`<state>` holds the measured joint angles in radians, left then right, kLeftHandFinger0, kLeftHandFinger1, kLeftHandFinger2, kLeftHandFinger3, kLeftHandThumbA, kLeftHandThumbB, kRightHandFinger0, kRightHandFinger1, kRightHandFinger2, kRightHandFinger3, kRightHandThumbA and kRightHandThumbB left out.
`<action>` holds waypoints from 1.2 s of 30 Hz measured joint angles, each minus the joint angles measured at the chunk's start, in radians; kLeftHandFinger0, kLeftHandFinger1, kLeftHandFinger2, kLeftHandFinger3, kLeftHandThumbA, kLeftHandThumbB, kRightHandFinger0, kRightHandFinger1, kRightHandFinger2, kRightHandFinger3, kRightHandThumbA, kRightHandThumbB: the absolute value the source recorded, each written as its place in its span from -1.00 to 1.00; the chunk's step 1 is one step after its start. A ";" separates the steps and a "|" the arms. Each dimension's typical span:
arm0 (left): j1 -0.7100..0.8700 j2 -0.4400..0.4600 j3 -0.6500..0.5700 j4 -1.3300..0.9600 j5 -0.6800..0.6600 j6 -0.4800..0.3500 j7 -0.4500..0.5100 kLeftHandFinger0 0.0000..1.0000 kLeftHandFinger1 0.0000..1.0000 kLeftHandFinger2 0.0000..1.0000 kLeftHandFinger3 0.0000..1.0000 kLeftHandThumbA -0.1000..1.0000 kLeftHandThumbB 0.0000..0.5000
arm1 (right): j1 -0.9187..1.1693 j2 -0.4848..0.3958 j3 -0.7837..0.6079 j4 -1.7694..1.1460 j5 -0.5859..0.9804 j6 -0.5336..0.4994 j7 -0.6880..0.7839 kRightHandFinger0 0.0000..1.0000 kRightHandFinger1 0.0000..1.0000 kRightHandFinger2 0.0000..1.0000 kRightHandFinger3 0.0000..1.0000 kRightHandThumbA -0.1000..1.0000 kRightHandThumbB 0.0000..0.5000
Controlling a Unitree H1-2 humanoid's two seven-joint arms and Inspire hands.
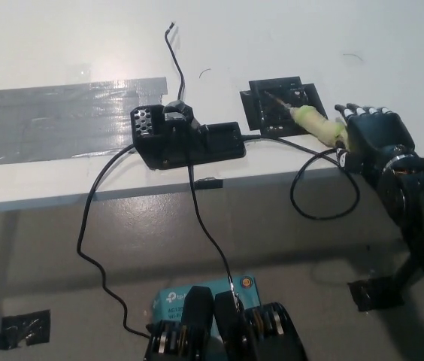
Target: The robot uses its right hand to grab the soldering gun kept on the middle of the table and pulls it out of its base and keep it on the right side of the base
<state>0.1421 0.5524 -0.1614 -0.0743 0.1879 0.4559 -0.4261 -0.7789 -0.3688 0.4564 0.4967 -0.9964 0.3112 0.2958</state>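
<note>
1. Head view, steep look down on a white table (62, 45), its front edge running across the middle of the frame.
2. Black base (188, 138) sits near mid-table, close to the front edge; a perforated block is at its left end.
3. Soldering gun (313, 122), pale yellow-green grip, lies out of the base and to its right. Its metal tip rests on a black square pad (281, 105) taped to the table; the grip angles away toward the lower right.
4. Right hand (371, 134), black, is at the butt end of the grip, just beside or touching it. Fingers look straightened and laid side by side, pointing up-frame, not wrapped round the grip. Whether contact remains, cannot tell.
5. Left hand not in view.
6. Strip of grey tape (73, 119) covers the table left of the base.
7. Black cables (197, 218) run from the base over the front edge and hang toward the floor; one loops below the right hand. Another thin wire runs up-frame from the base.
</note>
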 measured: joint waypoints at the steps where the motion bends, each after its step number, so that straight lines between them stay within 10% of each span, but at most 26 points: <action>1: 0.000 0.000 0.000 0.000 0.000 0.000 0.000 1.00 0.98 1.00 1.00 0.27 -0.22 | -0.001 -0.002 0.000 -0.003 0.000 0.005 0.009 1.00 1.00 1.00 1.00 1.00 0.88; 13: 0.004 -0.003 0.001 0.001 0.000 0.000 0.000 1.00 0.98 1.00 1.00 0.16 -0.40 | -0.006 -0.043 -0.033 -0.126 0.007 0.058 0.090 1.00 1.00 1.00 1.00 1.00 1.00; 26: 0.007 -0.011 0.002 0.006 -0.001 0.000 0.000 1.00 1.00 1.00 1.00 0.16 -0.31 | 0.183 -0.134 -0.391 -0.631 0.148 0.101 0.214 1.00 1.00 1.00 1.00 1.00 0.01; 27: 0.007 -0.011 0.002 0.007 -0.001 0.000 0.000 1.00 1.00 1.00 1.00 0.16 -0.33 | 0.234 -0.134 -0.440 -0.675 0.162 0.102 0.228 1.00 1.00 1.00 1.00 0.90 -0.41; 36: 0.007 -0.013 0.003 0.011 -0.002 0.000 0.000 1.00 1.00 1.00 1.00 0.16 -0.30 | 0.630 -0.037 -0.845 -0.848 0.282 0.117 0.266 1.00 1.00 1.00 1.00 0.02 -0.74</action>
<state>0.1495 0.5398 -0.1584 -0.0631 0.1858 0.4555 -0.4263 -0.1486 -0.4053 -0.3881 -0.3515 -0.7143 0.4278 0.5614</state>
